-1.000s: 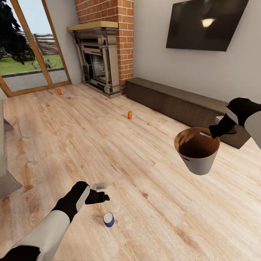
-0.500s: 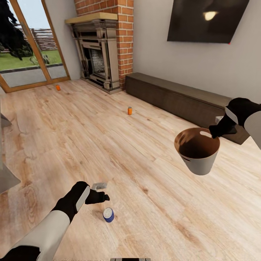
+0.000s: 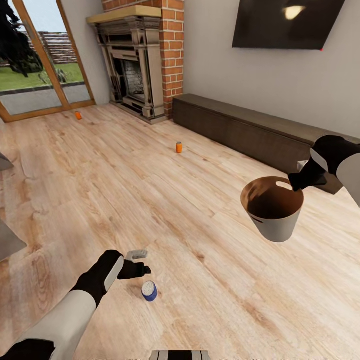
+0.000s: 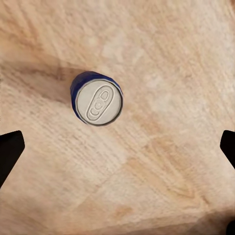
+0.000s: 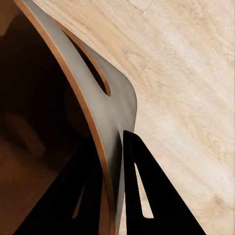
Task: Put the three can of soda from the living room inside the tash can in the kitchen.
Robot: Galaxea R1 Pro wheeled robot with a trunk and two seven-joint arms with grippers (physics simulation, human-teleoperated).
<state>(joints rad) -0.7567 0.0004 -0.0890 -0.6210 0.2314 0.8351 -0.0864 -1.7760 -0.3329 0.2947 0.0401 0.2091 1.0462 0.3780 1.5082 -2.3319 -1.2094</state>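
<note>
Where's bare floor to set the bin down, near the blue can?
Wide bare planks lie between the blue can and the held bin, and on toward the nearer orange can. The far orange can sits by the glass door. Tightest spot: at the blue can, where the open left gripper hovers over it.

— Inspector, what do you note on the left arm (image 3: 65, 315)?

— White shell along the forearm, a rounded black wrist section beyond it, and a small grey block mounted by the black left gripper (image 3: 142, 270).

— And the fingers?

— Matte black. In the right wrist view they are flat, tapering blades (image 5: 142, 191), each with a narrow slot cut through.

— The right arm (image 3: 340, 160)?

— Same scheme: black rounded joint, a pale band, a grey-white shell at the frame's edge. No cables, screws or markings visible.
</note>
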